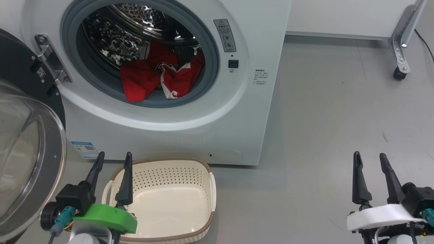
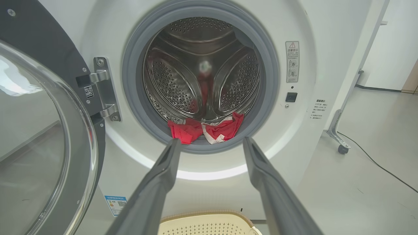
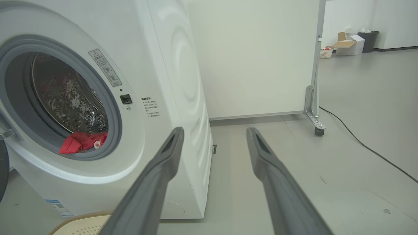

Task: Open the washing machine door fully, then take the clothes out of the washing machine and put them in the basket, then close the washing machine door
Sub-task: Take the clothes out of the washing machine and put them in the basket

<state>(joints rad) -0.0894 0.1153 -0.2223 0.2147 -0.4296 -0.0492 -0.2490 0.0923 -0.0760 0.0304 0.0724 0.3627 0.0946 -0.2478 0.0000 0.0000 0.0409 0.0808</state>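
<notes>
Both gape empty: left end effector [image 1: 114, 155] near basket [image 1: 162, 160], right end effector [image 1: 369, 154] apart, clothes [image 1: 142, 78] inside washing machine [image 1: 190, 135].

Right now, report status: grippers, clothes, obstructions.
Left gripper and right gripper open, empty. Clothes in the drum, door swung open, basket empty. Nothing blocking the opening.

The washing machine [image 1: 169, 135] is white, with a grey gasket [image 1: 208, 67], a shiny steel drum [image 1: 135, 17] dotted with holes and a blue label [image 1: 84, 149]. The clothes [image 1: 149, 79] are bright red with white trim. The washing machine door [image 1: 30, 152] has a black rim around clear glass. The basket [image 1: 162, 160] is cream, perforated, brown-rimmed.
</notes>
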